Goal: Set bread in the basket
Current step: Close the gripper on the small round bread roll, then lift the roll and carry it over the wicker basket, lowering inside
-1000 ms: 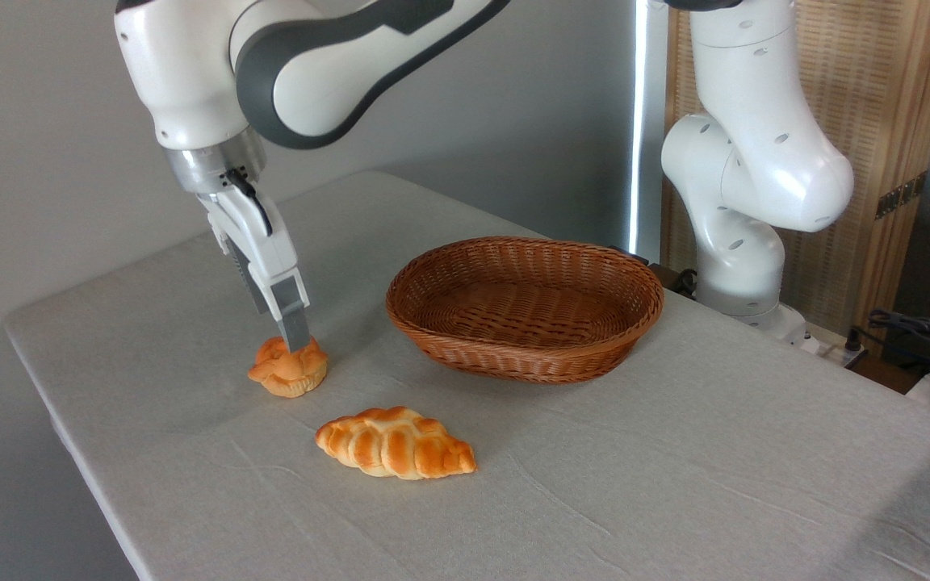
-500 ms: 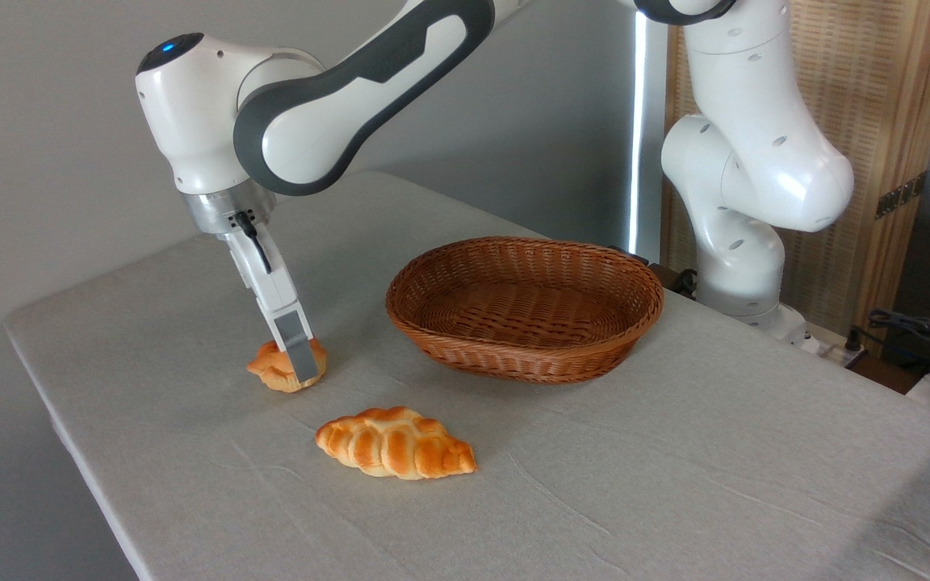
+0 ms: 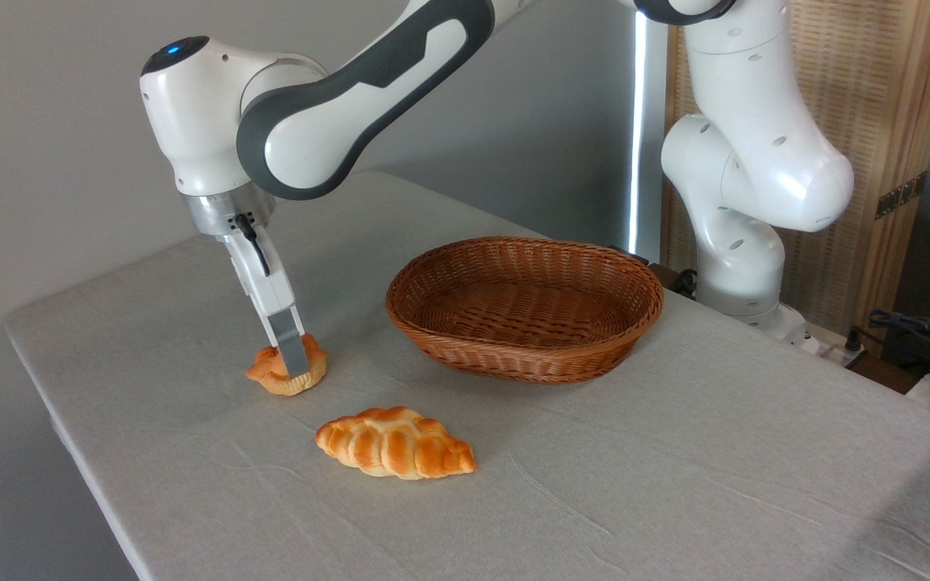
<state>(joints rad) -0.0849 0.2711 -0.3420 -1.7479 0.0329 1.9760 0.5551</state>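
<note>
My claw (image 3: 294, 367) is down on the bread (image 3: 286, 372), its near finger across the bun's front. The far finger is hidden, so I cannot tell whether the grip has closed. Bread sits on the bench (image 3: 675, 452), left of the basket (image 3: 525, 307) and apart from it. A braided loaf (image 3: 395, 442) lies nearer the camera.

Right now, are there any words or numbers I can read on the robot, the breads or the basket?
None. No words, numbers, labels or signs can be read in this picture.
The robot arm is plain white and grey, with only a small blue light.
The bun, the braided loaf, the wicker basket and the table cloth bear no writing.
</note>
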